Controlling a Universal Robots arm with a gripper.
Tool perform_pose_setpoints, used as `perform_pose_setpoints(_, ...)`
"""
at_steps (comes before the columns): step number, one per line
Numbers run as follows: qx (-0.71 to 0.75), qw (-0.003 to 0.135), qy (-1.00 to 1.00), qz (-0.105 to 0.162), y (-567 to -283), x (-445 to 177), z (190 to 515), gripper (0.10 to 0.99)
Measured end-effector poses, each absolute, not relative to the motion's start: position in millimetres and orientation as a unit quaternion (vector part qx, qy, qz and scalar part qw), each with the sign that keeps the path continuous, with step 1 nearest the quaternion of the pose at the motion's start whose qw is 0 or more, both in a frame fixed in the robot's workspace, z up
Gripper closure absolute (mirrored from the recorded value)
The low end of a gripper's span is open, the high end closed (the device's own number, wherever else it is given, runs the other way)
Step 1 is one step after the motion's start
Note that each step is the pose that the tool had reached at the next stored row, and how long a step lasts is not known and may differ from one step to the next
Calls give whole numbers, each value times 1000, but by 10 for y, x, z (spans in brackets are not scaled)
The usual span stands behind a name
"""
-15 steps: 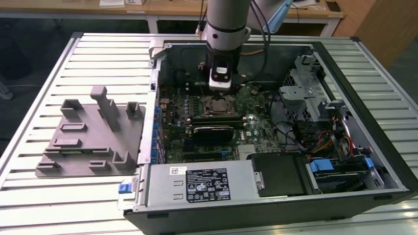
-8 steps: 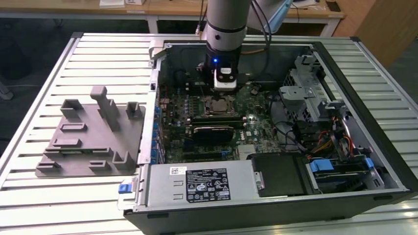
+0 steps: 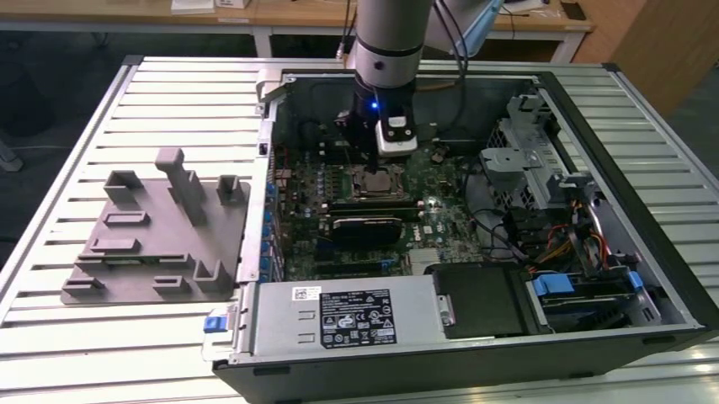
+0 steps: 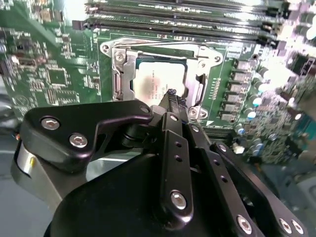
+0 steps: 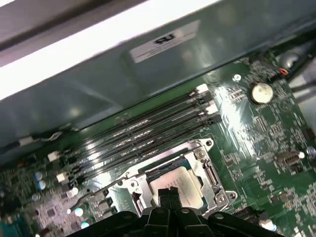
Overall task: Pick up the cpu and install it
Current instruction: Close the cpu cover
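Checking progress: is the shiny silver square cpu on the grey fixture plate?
No, the silver cpu sits within the metal socket frame.

Exterior view: even overhead room light, bright on the slatted table [image 3: 168, 93]. The computer case [image 3: 472, 88] is dimmer inside, shadowed under the arm [image 3: 388, 34], where a small blue light [image 3: 371, 106] glows.
Second wrist view: glare whitens the capacitors [image 4: 276, 74]. The cpu [image 4: 155, 84] reflects pale. The gripper [image 4: 172, 95] is dark, and its body near the lens is soft.
First wrist view: case rim [image 5: 98, 44] blown out white; memory slots [image 5: 143, 133] streaked with reflections, slightly smeared.
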State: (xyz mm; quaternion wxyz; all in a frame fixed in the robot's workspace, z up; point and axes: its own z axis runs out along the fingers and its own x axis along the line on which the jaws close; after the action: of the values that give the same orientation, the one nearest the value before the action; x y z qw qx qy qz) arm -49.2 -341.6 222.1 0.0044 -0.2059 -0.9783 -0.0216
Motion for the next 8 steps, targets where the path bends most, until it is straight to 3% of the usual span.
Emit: perform_pose_setpoints(8, -135, 5, -991, -18, -3416, -492, 2218, 980)
